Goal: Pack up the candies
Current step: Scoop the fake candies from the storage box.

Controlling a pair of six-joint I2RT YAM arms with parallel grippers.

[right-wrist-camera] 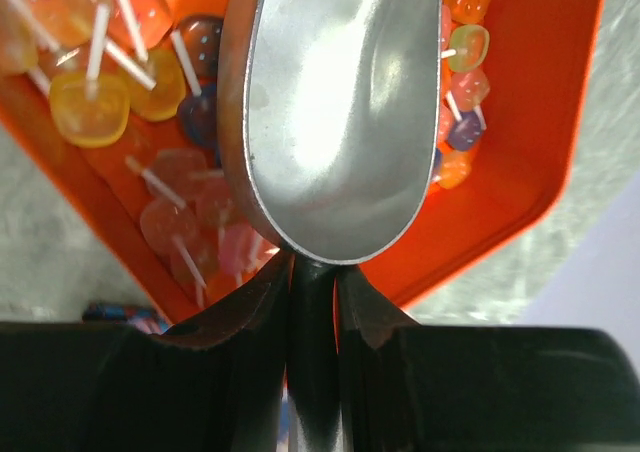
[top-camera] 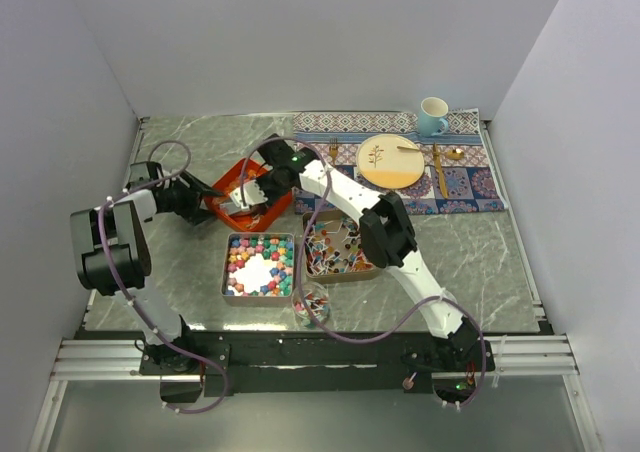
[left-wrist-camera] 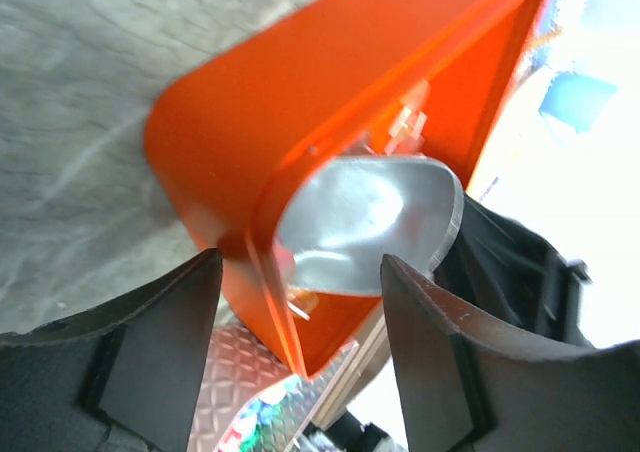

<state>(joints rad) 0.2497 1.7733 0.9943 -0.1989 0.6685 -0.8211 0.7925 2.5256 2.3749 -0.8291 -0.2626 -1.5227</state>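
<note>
An orange tray [top-camera: 232, 175] holds lollipop candies [right-wrist-camera: 88, 107] in yellow, pink, orange and purple with white sticks. My right gripper [right-wrist-camera: 312, 267] is shut on the handle of a metal scoop [right-wrist-camera: 330, 112], whose bowl lies in the tray [right-wrist-camera: 540, 122] over the candies. My left gripper [left-wrist-camera: 300, 262] is open, its jaws straddling the tray's near wall [left-wrist-camera: 250, 92]; the scoop [left-wrist-camera: 370, 212] shows inside. In the top view the left gripper [top-camera: 212, 200] is at the tray's left edge and the right gripper [top-camera: 262, 187] is over it. One tin [top-camera: 226, 264] holds chunky coloured candies [top-camera: 240, 250], another [top-camera: 371, 272] small lollipops on white sticks [top-camera: 335, 247].
A small clear bowl [top-camera: 313, 305] with a few candies stands in front of the two tins. At the back right a patterned placemat [top-camera: 470, 187] carries a plate [top-camera: 390, 162], a blue cup [top-camera: 432, 116], a fork and a spoon.
</note>
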